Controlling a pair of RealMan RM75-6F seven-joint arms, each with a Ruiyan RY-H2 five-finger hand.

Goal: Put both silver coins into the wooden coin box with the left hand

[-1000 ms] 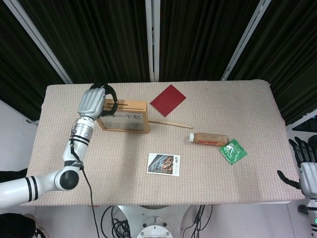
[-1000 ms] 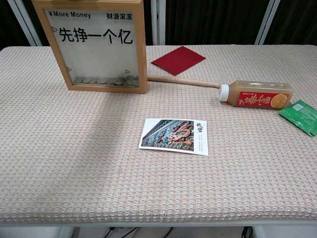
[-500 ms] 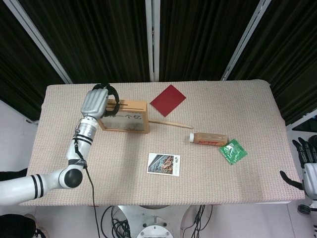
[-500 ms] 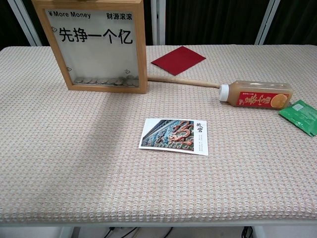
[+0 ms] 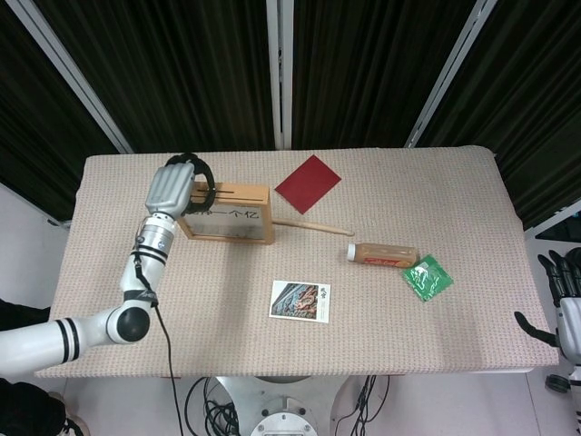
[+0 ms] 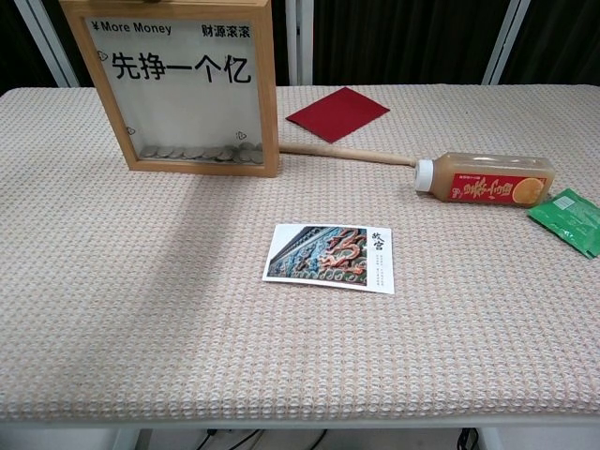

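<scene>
Coins [image 6: 202, 153] lie along the bottom of the wooden coin box [image 6: 178, 86], upright at the table's [image 5: 436, 227] far left. Left hand [image 5: 175, 186] hovers over its top, fingers curled; any grasp indiscernible. Right hand [image 5: 561, 304] off-table, fingers apart.

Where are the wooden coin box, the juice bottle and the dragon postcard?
wooden coin box [image 6: 264, 94], chest view, on the right side of its wooden frame.
juice bottle [image 6: 487, 181], chest view, on the red label along its side.
dragon postcard [image 6: 331, 257], chest view, on the middle of the printed picture.
</scene>
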